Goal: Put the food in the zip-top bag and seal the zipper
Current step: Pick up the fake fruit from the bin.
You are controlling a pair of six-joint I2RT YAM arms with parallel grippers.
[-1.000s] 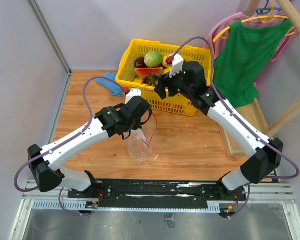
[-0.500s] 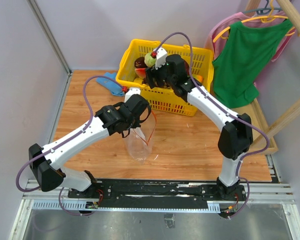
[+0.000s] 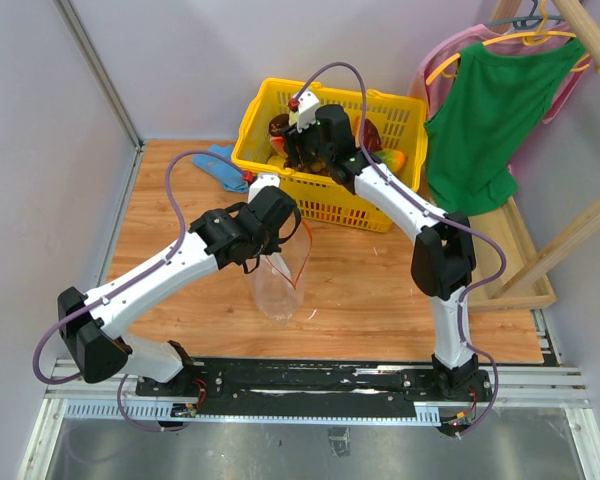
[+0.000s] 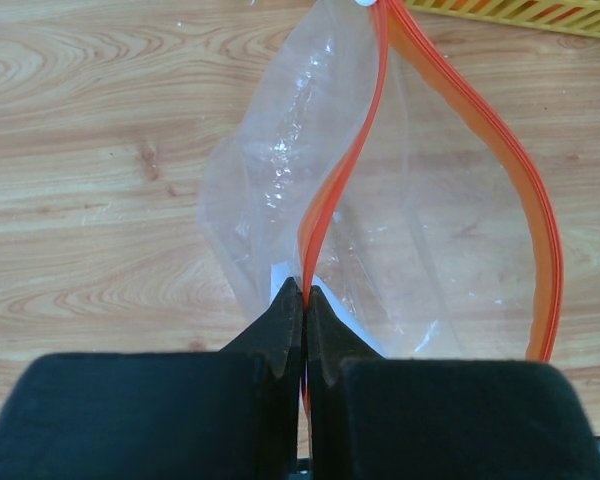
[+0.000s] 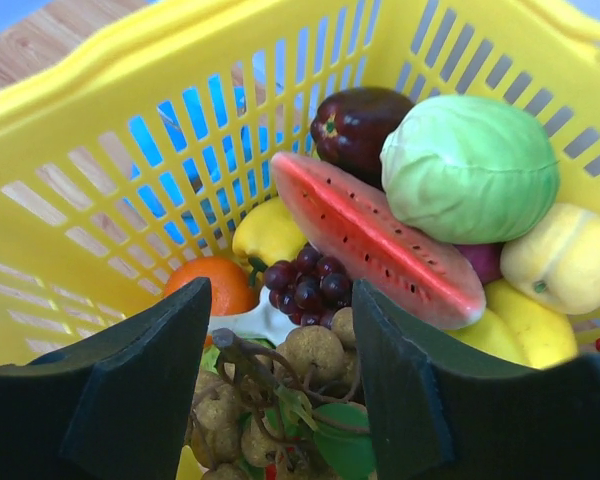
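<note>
Item 1, left arm [image 3: 150, 280], one: it is stretching from the lower left of the top view toward the centre, with its wrist angling down over the wooden table [image 3: 370, 280].

Item 2, left gripper [image 4: 305, 300]: its two fingers are pressing together, pinching the zipper [image 4: 345, 170].

Item 3, zip-top bag [image 4: 270, 200], one: it is hanging clear and crinkled from that pinch at the centre of the top view, just below the basket, with its bottom resting on the table. Its mouth is gaping, one orange-red strip running straight and the other bowing out to the right.

Item 4, right arm [image 3: 400, 205], one: it is rising from the lower right, bending at the elbow and reaching to the upper centre, over the yellow basket [image 5: 100, 130].

Item 5, right gripper [image 5: 280, 310]: its fingers are standing spread and gripping nothing, hovering just above the cluster of tan-brown balls [image 5: 280, 390].

Item 6, basket contents, all lying heaped together:
- one cluster of tan-brown balls, at the bottom centre of the right wrist view
- one green fruit [image 5: 470, 165], at the upper right
- three yellow fruits [image 5: 570, 255]
- one orange [image 5: 205, 285]
- one watermelon slice [image 5: 370, 240]
- one grape bunch [image 5: 305, 280]
- one dark maroon fruit [image 5: 360, 125]

Item 7, blue cloth [image 3: 218, 165], one: it is lying left of the basket.

Item 8, green garment [image 3: 490, 110], one: it is hanging at the upper right.
</note>
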